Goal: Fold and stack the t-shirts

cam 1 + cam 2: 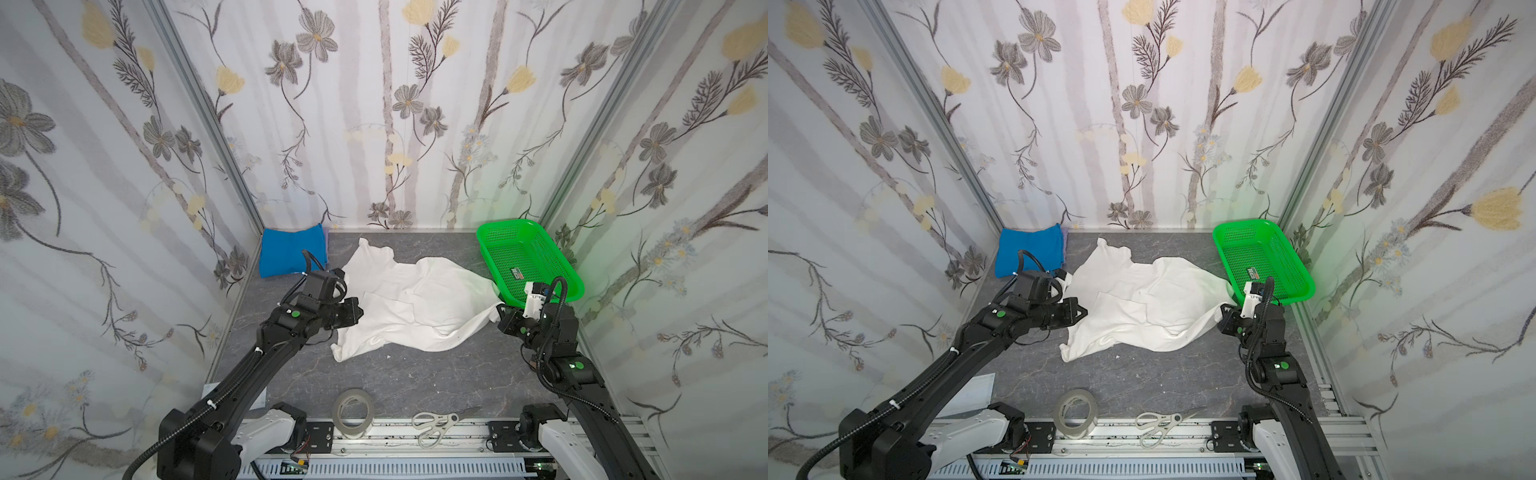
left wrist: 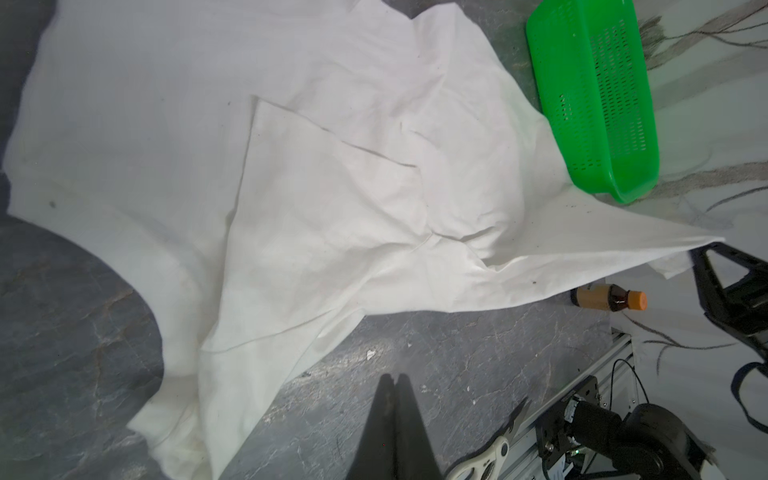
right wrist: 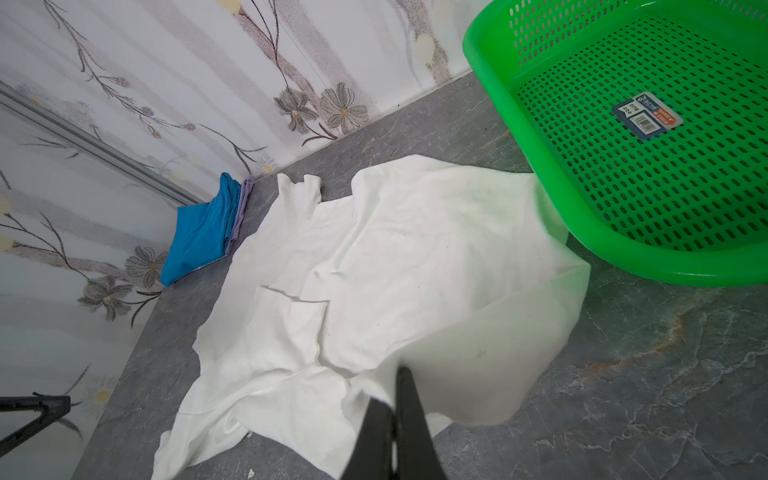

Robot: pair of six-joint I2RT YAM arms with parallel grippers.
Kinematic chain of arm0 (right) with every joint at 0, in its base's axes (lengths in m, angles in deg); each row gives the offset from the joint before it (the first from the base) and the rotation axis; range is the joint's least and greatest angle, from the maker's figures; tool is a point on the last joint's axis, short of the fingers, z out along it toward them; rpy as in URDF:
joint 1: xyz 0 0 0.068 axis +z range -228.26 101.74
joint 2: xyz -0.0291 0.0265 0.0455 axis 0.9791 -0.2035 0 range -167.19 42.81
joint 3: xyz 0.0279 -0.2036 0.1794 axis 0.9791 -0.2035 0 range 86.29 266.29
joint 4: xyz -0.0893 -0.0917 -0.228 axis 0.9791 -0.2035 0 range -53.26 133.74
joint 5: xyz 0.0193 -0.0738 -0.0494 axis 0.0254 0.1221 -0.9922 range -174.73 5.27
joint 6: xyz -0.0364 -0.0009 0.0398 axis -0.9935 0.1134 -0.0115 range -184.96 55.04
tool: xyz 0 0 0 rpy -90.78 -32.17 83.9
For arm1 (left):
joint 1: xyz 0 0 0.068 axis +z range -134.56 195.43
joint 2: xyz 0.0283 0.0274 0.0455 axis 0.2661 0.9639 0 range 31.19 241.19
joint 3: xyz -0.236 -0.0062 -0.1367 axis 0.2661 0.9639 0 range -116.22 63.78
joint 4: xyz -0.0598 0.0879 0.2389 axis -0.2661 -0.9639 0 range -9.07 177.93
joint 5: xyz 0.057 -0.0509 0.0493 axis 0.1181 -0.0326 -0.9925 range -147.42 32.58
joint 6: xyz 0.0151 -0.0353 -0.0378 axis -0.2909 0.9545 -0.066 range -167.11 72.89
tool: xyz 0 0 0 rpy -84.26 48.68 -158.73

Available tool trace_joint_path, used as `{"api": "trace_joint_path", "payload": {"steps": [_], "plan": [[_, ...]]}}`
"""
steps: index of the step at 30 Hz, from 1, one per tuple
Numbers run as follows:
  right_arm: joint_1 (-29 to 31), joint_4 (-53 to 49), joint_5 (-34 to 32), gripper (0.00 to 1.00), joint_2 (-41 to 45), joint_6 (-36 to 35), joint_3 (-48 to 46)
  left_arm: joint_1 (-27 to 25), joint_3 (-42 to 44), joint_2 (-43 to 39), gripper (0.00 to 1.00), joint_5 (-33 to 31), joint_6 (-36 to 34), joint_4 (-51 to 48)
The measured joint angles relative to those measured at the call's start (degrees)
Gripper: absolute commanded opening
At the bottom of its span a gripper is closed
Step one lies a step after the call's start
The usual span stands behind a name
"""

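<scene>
While right end effector (image 1: pixel 501 311) pinches its corner, white t-shirt (image 1: pixel 415 299) lies rumpled.

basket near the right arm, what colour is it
The basket is bright green, perforated mesh; best seen in the right wrist view.

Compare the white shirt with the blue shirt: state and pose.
The white shirt lies spread and rumpled mid-table; the blue shirt sits folded in the far left corner. The right pincer grips a lifted corner of the white shirt; no pincer touches the blue shirt. The white shirt covers far more table than the blue shirt. Both rest on the grey table.
</scene>
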Motion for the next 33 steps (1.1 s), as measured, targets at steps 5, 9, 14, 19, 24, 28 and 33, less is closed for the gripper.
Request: {"api": "trace_joint_path", "payload": {"steps": [5,9,14,19,24,28,33], "plan": [[0.02,-0.15,0.76,0.0,0.5,-0.44,0.22,-0.2,9.64,-5.53,0.63,-1.62,3.23,-1.7],[0.07,-0.44,1.05,0.0,0.61,-0.46,0.26,0.61,8.41,1.88,0.65,-3.08,3.89,-0.15],[0.11,-0.81,1.03,0.0,2.01,-0.46,0.24,4.35,5.73,14.1,0.63,-2.71,4.28,5.09],[0.11,-0.92,0.81,0.0,2.25,-0.48,0.22,5.99,2.29,20.5,0.63,-2.91,4.24,7.85],[0.11,-0.87,0.79,0.0,0.9,-0.76,0.31,6.34,-0.24,25.09,0.65,-2.91,3.3,9.35],[0.11,-0.85,0.81,0.0,0.55,-0.94,0.61,6.34,0.63,26.6,0.43,-2.67,2.95,10.01],[0.11,-0.81,0.81,0.0,0.04,-1.46,0.96,5.97,2.36,25.51,0.0,-0.81,2.97,10.43]]}}
